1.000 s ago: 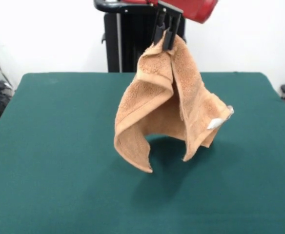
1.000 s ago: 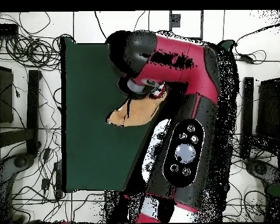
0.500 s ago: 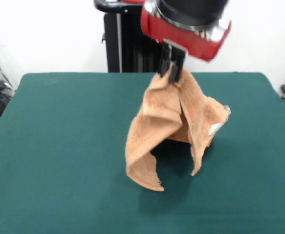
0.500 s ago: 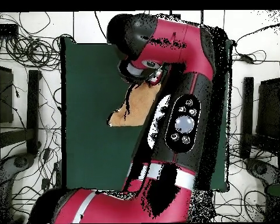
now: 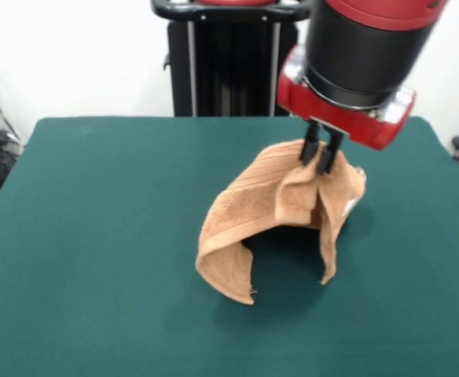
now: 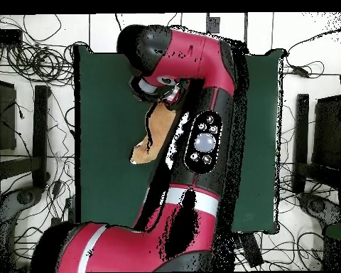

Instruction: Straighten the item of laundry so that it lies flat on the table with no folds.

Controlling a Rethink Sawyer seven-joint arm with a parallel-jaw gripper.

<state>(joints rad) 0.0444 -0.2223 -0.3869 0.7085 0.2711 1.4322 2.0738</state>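
The hand (image 5: 321,155) pinches the towel (image 5: 273,212) at its top, right of centre; the cloth drapes lower left (arched, folded) onto the tabletop (image 5: 96,236).

I see the table (image 5: 96,251) as one broad dark green felt top, plain across its whole surface. The only thing on it is the orange-tan towel (image 5: 253,212), right of centre in my front view. It stands bunched in an arch, its lower edges touching the felt and casting a dark shadow just beneath.
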